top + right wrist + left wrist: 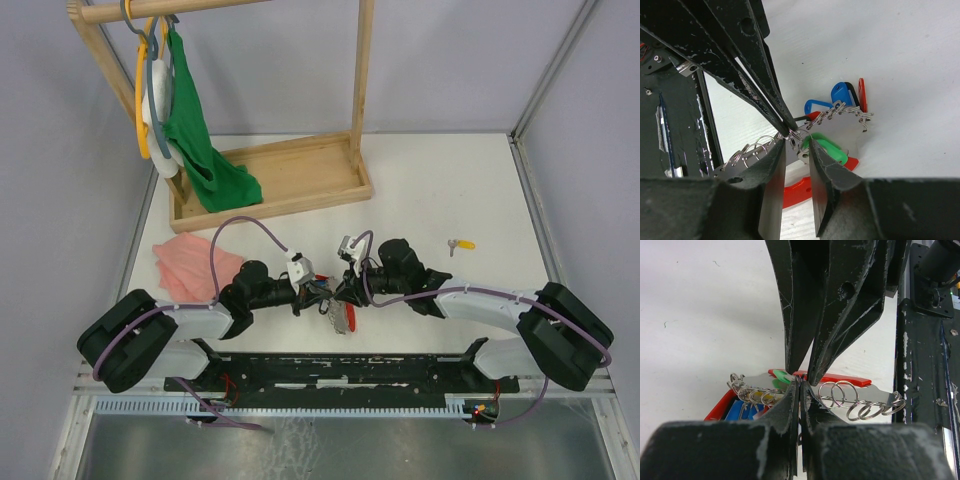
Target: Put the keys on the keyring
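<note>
Pinching the keyring (840,392) tight with the left gripper (799,390). Meeting it with the right gripper (797,145), jaws slightly apart around the keyring just beside the green key; gripped or not, cannot tell. Leaving the yellow key (461,243) well apart from the keyring, rightward.

A rack (270,180) stands far left on the desk (440,180), a cloth (190,262) just nearer. The key bunch (338,312) lies near centre, a single key (461,244) right of it.
</note>
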Controlling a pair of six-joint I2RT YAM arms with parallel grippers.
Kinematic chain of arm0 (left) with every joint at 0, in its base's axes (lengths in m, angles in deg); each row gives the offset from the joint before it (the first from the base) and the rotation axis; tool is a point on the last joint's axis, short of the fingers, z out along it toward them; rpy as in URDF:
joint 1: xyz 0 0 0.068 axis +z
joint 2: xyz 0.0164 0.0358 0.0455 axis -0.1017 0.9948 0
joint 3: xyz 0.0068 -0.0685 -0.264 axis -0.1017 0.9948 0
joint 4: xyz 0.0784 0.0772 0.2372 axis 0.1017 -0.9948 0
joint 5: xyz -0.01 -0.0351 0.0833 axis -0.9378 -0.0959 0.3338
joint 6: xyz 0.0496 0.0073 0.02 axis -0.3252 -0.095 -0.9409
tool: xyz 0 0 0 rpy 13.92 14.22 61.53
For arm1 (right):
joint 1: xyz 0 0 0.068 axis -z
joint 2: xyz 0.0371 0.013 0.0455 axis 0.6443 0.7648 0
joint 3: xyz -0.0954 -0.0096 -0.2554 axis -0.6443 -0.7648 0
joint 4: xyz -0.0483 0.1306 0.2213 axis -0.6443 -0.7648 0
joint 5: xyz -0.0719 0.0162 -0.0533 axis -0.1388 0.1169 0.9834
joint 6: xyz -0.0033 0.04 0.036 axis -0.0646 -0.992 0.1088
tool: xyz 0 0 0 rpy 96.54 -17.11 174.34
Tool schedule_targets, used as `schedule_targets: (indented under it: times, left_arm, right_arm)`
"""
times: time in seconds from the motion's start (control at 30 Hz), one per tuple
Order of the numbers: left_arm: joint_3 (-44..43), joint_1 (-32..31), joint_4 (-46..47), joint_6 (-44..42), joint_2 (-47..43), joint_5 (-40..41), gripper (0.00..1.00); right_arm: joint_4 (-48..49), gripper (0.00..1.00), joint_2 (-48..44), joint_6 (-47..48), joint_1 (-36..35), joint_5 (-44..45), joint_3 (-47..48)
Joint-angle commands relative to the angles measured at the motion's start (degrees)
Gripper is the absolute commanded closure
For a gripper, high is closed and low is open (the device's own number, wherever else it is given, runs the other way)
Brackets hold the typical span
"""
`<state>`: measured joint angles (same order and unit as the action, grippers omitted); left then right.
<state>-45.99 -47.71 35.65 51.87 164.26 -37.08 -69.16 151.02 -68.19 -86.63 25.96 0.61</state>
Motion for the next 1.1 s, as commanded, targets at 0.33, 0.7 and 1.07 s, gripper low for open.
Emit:
schedule_targets:
  times: [0.33, 0.7, 1.07]
  left_arm:
    - [-1.09, -0.06, 5.93, 2.49, -0.93, 0.42, 0.95]
    - [-1.45, 1.72, 3.24, 9.41, -1.49, 5.04, 0.77]
    - [1.63, 1.93, 4.39, 6.18, -6.37, 3.46, 0.72]
  right_arm:
    - [3.37, 0.99, 1.22, 1.03, 0.71, -4.9, 0.43]
    - [-0.82, 0.99, -3.97, 10.42, 0.73, -5.26, 0.24]
    - [1.21, 0.99, -5.59, 17.69, 0.73, -5.78, -0.54]
